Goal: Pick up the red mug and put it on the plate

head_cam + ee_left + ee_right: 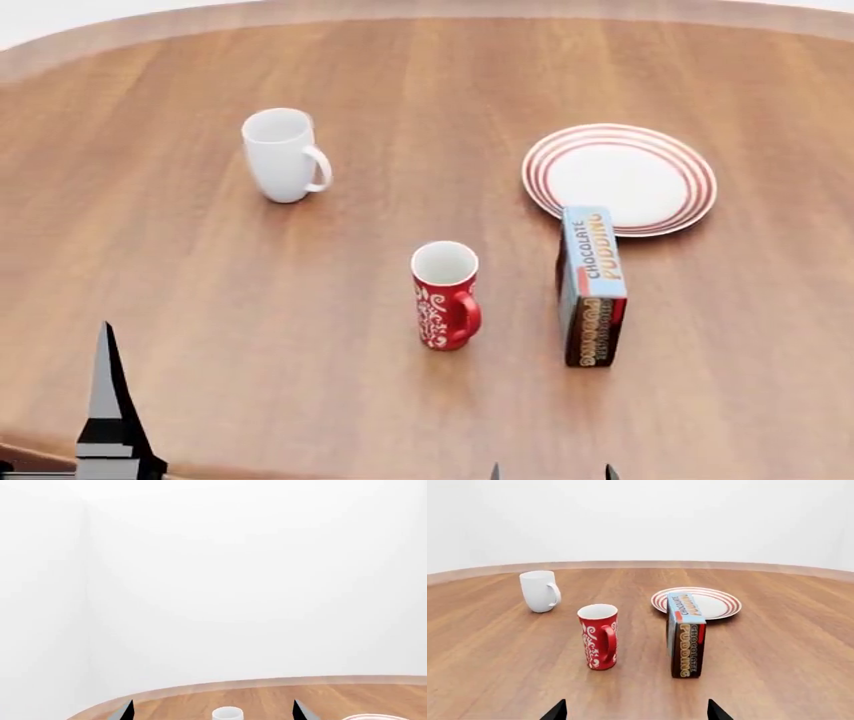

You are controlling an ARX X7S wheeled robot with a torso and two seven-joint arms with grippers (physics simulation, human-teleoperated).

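Note:
The red mug (446, 296) with white swirls stands upright mid-table, handle toward the front right; the right wrist view shows the red mug (599, 636) straight ahead. The red-ringed white plate (619, 178) lies at the back right, and it shows as the plate (718, 603) behind a box in the right wrist view. My right gripper (636, 711) is open, wide apart, well short of the mug with nothing between its tips; in the head view the right gripper (551, 472) only peeks in at the bottom edge. My left gripper (213, 710) is open, with a white mug far ahead of it.
A plain white mug (282, 154) stands at the back left. A chocolate pudding box (590, 286) stands on edge between the red mug and the plate, short of the plate's near rim. The round wooden table (160, 260) ends in a curved far edge.

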